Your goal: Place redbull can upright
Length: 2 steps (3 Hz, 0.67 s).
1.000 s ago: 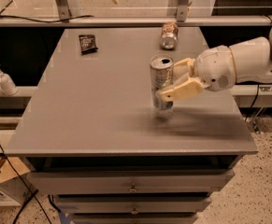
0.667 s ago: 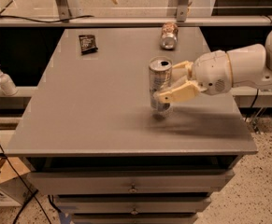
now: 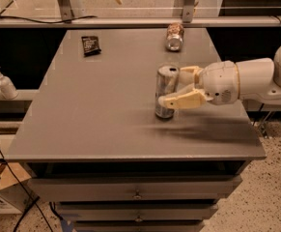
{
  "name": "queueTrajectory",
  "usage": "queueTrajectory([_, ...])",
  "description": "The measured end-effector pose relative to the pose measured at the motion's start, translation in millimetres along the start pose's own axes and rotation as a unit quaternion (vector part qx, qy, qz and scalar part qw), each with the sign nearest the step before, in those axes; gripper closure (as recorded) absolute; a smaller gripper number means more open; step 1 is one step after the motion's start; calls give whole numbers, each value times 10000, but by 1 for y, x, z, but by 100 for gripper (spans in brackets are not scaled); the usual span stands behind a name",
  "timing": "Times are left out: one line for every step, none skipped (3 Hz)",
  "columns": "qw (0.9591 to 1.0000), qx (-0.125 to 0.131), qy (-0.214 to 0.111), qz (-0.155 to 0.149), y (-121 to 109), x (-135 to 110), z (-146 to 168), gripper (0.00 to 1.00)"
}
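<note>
In the camera view, the redbull can (image 3: 165,88) stands upright near the right part of the tabletop (image 3: 106,110). Its shiny top faces up and its base seems to meet the surface, with a dark shadow running from it to the right.

The end effector (image 3: 172,86) reaches in from the right and is opening around the can. The near finger (image 3: 181,100) lies across the can's lower front and the other finger is behind its upper part. So it is still around the can but is letting go of it.

Compared with one second ago, the can has hardly moved sideways. It sits only a little lower, and the arm has also come down and lies flatter.

I judge from this that the lowering is finished or almost finished, and what is left is to finish releasing the can without pushing it over.

The brownish can (image 3: 175,36) lying at the far edge and the black packet (image 3: 91,45) are well apart from this and have not moved.
</note>
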<state>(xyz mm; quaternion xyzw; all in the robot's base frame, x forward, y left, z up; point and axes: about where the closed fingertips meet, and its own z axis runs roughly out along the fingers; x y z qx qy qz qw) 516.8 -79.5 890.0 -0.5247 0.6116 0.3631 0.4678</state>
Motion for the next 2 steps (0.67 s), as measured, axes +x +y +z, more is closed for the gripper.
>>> queueTrajectory([10000,-18,0,-7,1,-1,2,0])
queueTrajectory([10000,-19,0,-7,1,-1,2,0])
